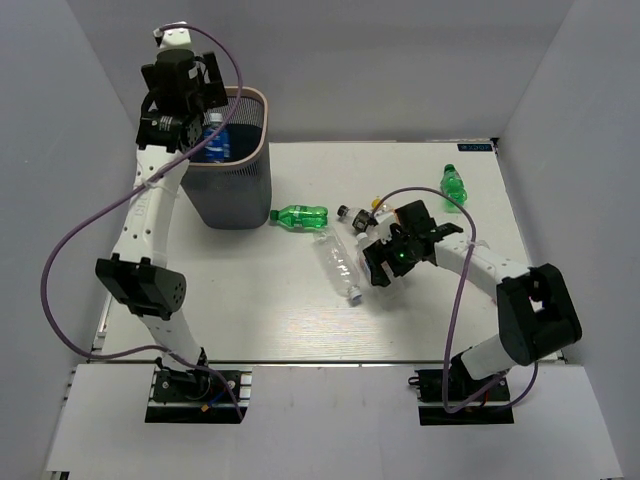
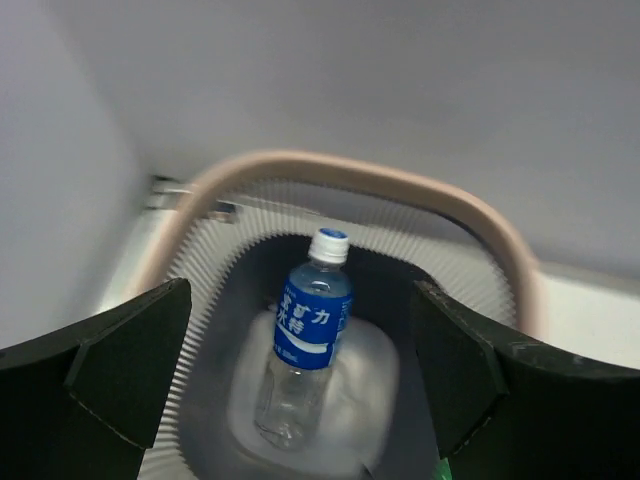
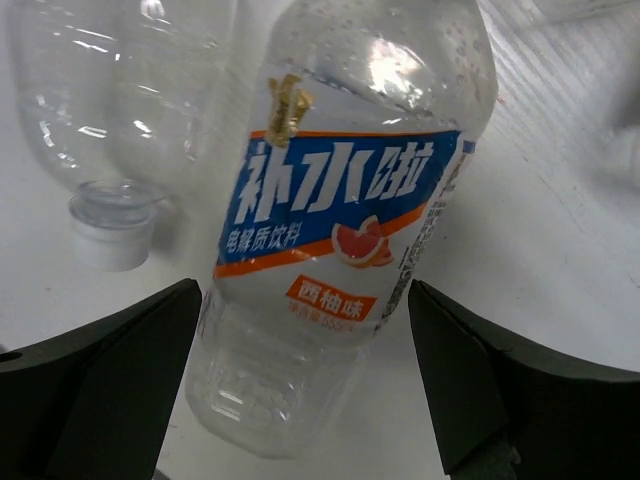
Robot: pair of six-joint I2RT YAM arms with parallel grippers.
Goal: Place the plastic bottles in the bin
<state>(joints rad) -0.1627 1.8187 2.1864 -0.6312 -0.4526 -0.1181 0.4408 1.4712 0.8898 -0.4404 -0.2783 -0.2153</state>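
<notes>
My left gripper hangs open over the bin, a dark grey mesh basket with a beige rim. A clear bottle with a blue label is inside the bin below the jaws and touches neither finger; it also shows in the top view. My right gripper is open, low over the table, with its fingers either side of the orange-labelled bottle, which lies between them. Its fingers stand a little apart from the bottle.
A large clear bottle with a white cap lies just left of the right gripper. A green bottle lies beside the bin, a black-capped one is mid-table, and another green one is far right.
</notes>
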